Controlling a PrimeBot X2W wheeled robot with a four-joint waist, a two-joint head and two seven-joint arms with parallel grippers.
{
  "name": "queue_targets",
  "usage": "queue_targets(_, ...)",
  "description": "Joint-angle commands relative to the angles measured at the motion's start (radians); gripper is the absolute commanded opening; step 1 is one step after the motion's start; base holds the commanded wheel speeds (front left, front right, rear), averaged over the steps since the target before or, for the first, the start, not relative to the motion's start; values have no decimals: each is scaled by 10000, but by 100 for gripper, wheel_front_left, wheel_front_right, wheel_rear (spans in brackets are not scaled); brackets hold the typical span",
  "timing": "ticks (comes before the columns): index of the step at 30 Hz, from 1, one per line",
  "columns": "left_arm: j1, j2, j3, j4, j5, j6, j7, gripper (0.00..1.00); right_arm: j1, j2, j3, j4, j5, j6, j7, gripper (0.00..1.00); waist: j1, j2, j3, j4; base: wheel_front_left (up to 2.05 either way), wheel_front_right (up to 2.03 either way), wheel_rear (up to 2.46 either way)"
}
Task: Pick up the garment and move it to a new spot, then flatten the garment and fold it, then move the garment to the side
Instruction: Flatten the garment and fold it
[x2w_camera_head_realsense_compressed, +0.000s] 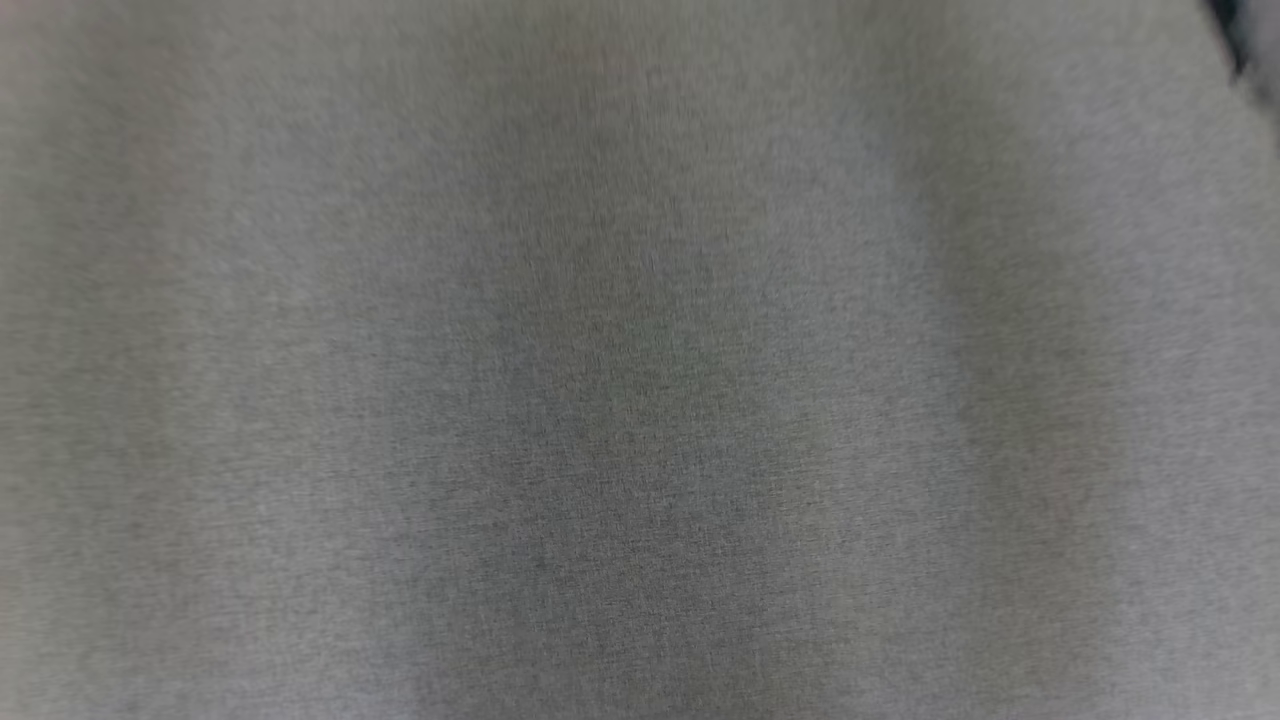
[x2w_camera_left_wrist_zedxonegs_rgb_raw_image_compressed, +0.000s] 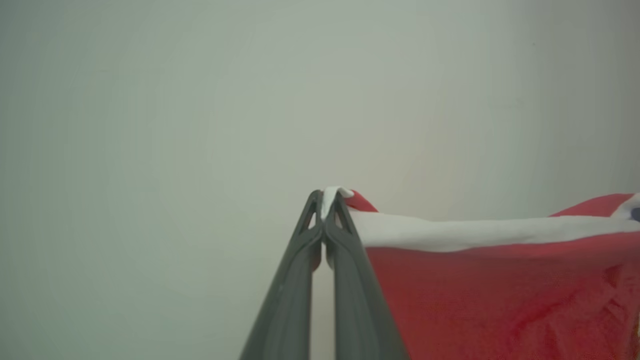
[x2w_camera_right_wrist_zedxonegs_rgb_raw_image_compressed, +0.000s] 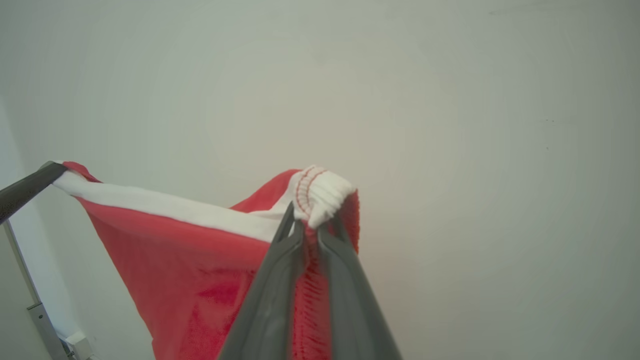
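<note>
Head view: blurred grey weave (x2w_camera_head_realsense_compressed: 640, 360), not identifiable. Left wrist view: left gripper (x2w_camera_left_wrist_zedxonegs_rgb_raw_image_compressed: 327, 200) pinched shut on the white hem (x2w_camera_left_wrist_zedxonegs_rgb_raw_image_compressed: 475, 232) of the red garment (x2w_camera_left_wrist_zedxonegs_rgb_raw_image_compressed: 500, 300), which hangs in the air. Right wrist view: right gripper (x2w_camera_right_wrist_zedxonegs_rgb_raw_image_compressed: 312, 220) clamps the hem's bunched end. For a flat landing, hold the 2 pinches level and the hem taut while lowering.

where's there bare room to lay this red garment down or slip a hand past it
The grey surface in the head view looks bare throughout, bordered only by a dark shape at its top right corner. Open air lies outside the left gripper and outside the right gripper. Between them is crowded: the red garment hangs stretched.
</note>
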Motion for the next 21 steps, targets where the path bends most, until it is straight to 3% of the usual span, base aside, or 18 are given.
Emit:
queue_targets(1,-491,-20,-49,259,6,22,-110,0,-444,94,165,287,-54,-23,-117,0,-4,-3,749,-96,0,0,0)
queue_targets(11,-1317,-214,-796,1255,-547,22,-797,0,-1526,-108,1207,1361,-35,-23,-738,0,-4,-3,1107,75,0,0,0)
queue_targets(16,-348,-153,-1165,791,-1297,20,-1455,0,-769,-576,2146,1180,237,-23,-1260,0,-4,-3,838,23,0,0,0)
queue_targets(21,2156,151,-1203,-582,-1720,22,-1861,0,1026,-1525,3130,193,855,-23,-1869,0,-4,-3,161,73,0,0,0)
